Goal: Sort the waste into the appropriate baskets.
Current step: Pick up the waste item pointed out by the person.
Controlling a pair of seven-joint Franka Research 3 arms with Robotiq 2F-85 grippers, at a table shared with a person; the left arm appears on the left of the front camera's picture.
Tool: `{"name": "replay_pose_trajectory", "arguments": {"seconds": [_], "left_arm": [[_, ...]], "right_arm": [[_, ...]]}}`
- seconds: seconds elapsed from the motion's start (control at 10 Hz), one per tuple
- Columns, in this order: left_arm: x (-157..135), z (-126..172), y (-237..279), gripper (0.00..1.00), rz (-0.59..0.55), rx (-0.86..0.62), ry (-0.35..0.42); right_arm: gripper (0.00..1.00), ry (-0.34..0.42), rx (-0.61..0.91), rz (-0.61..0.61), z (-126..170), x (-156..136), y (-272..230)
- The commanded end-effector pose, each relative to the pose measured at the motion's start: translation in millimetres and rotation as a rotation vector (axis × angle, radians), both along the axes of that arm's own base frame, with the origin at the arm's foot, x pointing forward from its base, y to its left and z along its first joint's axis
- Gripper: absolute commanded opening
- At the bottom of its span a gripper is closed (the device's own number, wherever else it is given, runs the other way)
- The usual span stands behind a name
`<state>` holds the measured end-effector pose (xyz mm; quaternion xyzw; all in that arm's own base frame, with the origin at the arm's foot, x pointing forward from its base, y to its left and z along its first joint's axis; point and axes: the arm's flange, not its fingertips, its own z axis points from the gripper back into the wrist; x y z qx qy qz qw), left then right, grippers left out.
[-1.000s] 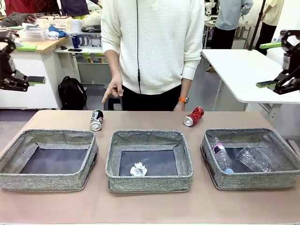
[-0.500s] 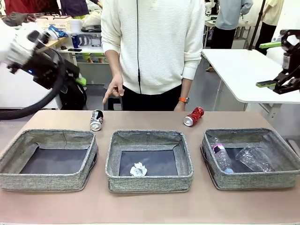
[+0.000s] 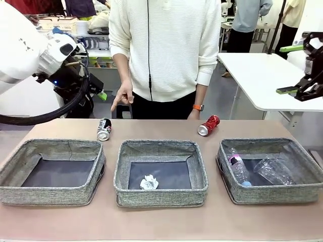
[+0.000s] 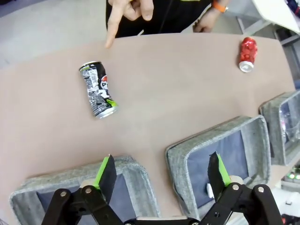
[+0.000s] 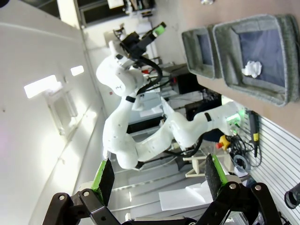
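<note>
Our left gripper (image 4: 160, 164) hangs wide open and empty above the left basket (image 3: 50, 194); at that basket's one o'clock the black-and-silver drink can (image 3: 104, 129) lies on its side, with a person's hand (image 3: 122, 96) pointing down at it; the middle basket (image 3: 161, 195) holds the crumpled paper ball (image 3: 149, 182); at its one o'clock lies the red drink can (image 3: 208, 125); the right basket (image 3: 272, 194) holds the plastic bottle (image 3: 237, 169) and the clear cup (image 3: 272, 171); our right gripper (image 3: 288, 69) stands open and empty at that basket's one o'clock.

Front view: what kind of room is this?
Probably a robotics lab: a white robot arm beside a table with grey baskets, and more worktables behind the person.
</note>
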<state>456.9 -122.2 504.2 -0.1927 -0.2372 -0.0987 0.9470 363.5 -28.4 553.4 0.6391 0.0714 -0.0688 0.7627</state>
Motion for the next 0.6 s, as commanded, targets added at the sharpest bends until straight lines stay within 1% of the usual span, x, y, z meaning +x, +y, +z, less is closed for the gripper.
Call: {"name": "replay_pose_trajectory", "arguments": {"seconds": [0.0, 0.1, 0.2, 0.3, 0.4, 0.5], "left_arm": [[0.9, 2.3, -0.7, 1.0, 0.009, -0.011, 0.0], [27.8, -5.3, -7.3, 1.0, 0.051, 0.025, 0.12], [47.6, -14.5, -10.1, 1.0, 0.075, 0.037, 0.188], [75.7, -28.4, -11.2, 1.0, 0.122, 0.056, 0.256], [92.9, -38.8, -11.0, 1.0, 0.124, 0.073, 0.313], [105.2, -48.5, -12.3, 1.0, 0.131, 0.082, 0.346]], "right_arm": [[1.0, -0.015, 0.001, 0.014, 1.7, 0.5, -2.0], [1.0, -0.015, 0.001, 0.014, 1.7, 0.5, -2.0], [1.0, -0.015, 0.001, 0.014, 1.7, 0.5, -2.0], [1.0, -0.015, 0.001, 0.014, 1.7, 0.5, -2.0], [1.0, -0.015, 0.001, 0.014, 1.7, 0.5, -2.0], [1.0, -0.015, 0.001, 0.014, 1.7, 0.5, -2.0]]}}
